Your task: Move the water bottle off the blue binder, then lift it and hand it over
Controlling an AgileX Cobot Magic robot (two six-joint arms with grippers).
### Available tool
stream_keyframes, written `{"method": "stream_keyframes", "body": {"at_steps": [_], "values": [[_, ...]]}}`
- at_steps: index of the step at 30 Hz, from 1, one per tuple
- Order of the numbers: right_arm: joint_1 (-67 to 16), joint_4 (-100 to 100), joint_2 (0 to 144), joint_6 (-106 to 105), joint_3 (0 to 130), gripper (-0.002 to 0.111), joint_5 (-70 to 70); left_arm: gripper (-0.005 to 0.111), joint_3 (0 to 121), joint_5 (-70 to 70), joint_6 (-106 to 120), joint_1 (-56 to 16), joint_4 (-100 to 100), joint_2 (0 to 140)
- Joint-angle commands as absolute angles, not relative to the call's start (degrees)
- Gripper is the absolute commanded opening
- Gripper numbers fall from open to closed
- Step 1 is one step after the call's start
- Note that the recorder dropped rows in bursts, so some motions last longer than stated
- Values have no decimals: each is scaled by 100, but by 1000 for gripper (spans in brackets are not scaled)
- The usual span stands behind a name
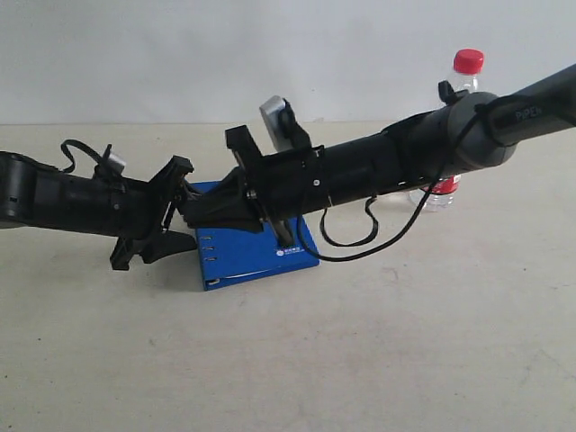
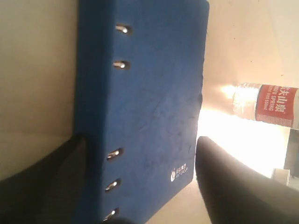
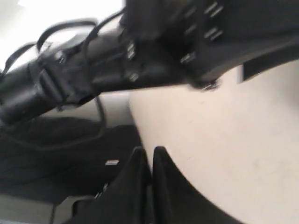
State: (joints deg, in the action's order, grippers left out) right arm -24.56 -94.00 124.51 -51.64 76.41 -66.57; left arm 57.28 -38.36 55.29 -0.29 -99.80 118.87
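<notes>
The blue binder [image 1: 297, 245] lies flat on the table, partly hidden under both arms. In the left wrist view the binder [image 2: 149, 98] fills the space between the wide-apart fingers [image 2: 224, 182] of my left gripper [image 2: 140, 142]. That left gripper [image 1: 180, 203] is open at the binder's spine end. My right gripper [image 1: 191, 210] reaches across the binder, shut and empty, its tip right at the left gripper's mouth. Its closed tips [image 3: 148, 153] hold nothing. The water bottle [image 1: 466, 76] stands upright on the table at the back right, off the binder and partly behind the right arm. Its red label [image 2: 275, 106] shows beyond the binder.
The beige table [image 1: 405, 351] stretches in front of the arms, with a white wall behind it. A loose black cable [image 1: 360, 241] hangs from the right arm over the binder's corner. The left arm's black body [image 3: 70, 79] crosses the right wrist view.
</notes>
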Motion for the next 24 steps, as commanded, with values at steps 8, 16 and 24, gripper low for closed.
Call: {"method": "stream_keyframes", "body": {"at_steps": [8, 16, 24], "values": [[-1236, -8035, 12391, -5096, 7668, 58, -6166, 62, 5767, -4044, 5883, 52, -9995, 11901], [-1253, -7142, 12401, -5083, 7679, 64, -4491, 62, 5767, -4055, 5895, 52, -9609, 11906], [-1253, -7145, 12824, -4963, 8056, 64, -4547, 62, 5767, -4181, 5961, 52, -9516, 11915]]}}
